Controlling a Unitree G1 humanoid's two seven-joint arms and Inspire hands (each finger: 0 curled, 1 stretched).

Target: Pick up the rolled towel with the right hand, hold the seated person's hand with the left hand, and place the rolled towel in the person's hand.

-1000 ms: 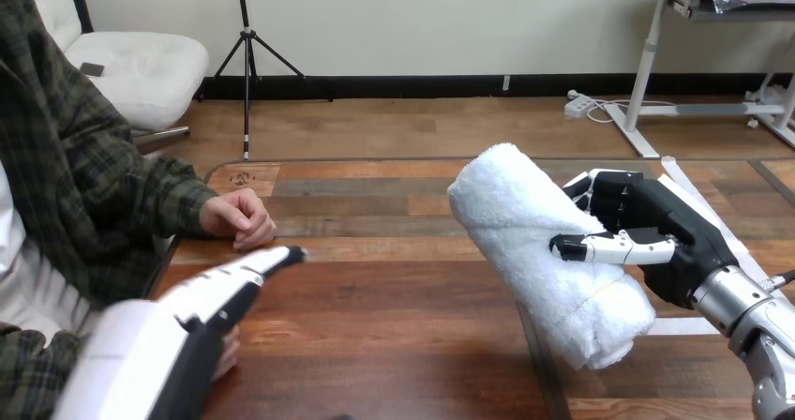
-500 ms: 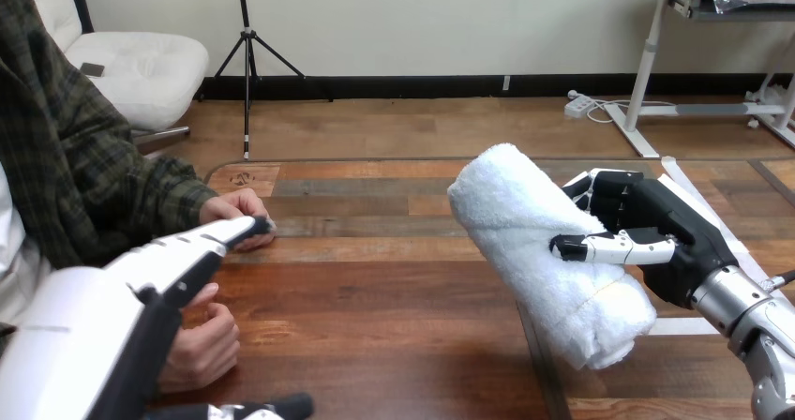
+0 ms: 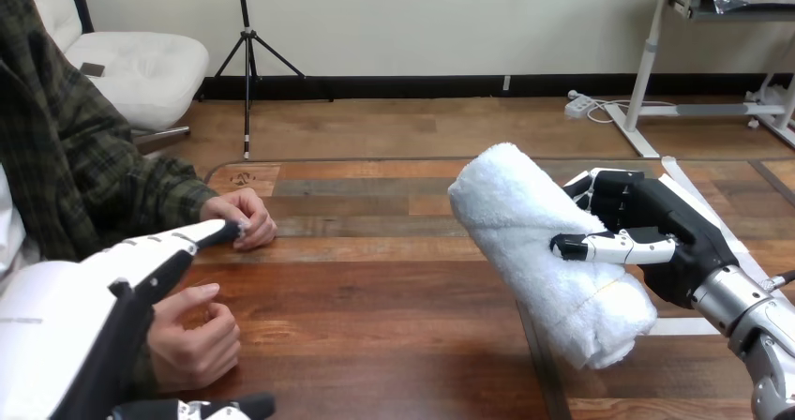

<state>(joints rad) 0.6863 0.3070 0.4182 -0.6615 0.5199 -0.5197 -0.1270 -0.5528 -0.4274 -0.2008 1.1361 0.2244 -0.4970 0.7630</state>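
Note:
A white rolled towel (image 3: pixel 539 247) hangs tilted above the table's right half, with my right hand (image 3: pixel 656 237) shut on it, thumb across its front. My left hand (image 3: pixel 103 293) reaches in from the lower left with straight fingers; their tips (image 3: pixel 220 231) are in line with the person's far hand (image 3: pixel 239 216), which rests loosely curled on the table edge. I cannot tell if they touch. My left thumb (image 3: pixel 216 407) shows at the bottom edge, below the person's near hand (image 3: pixel 192 337), which lies half curled on the table under my left hand.
The wooden table (image 3: pixel 394 298) stretches between the person at the left and my right arm. A dark seam (image 3: pixel 539 364) runs across its top under the towel. White tape strips (image 3: pixel 698 204) lie at the right side.
My left hand has swung left and farther away, its fingertips now in line with the person's far hand. The person's near hand now shows under it. The towel and right hand have not moved.

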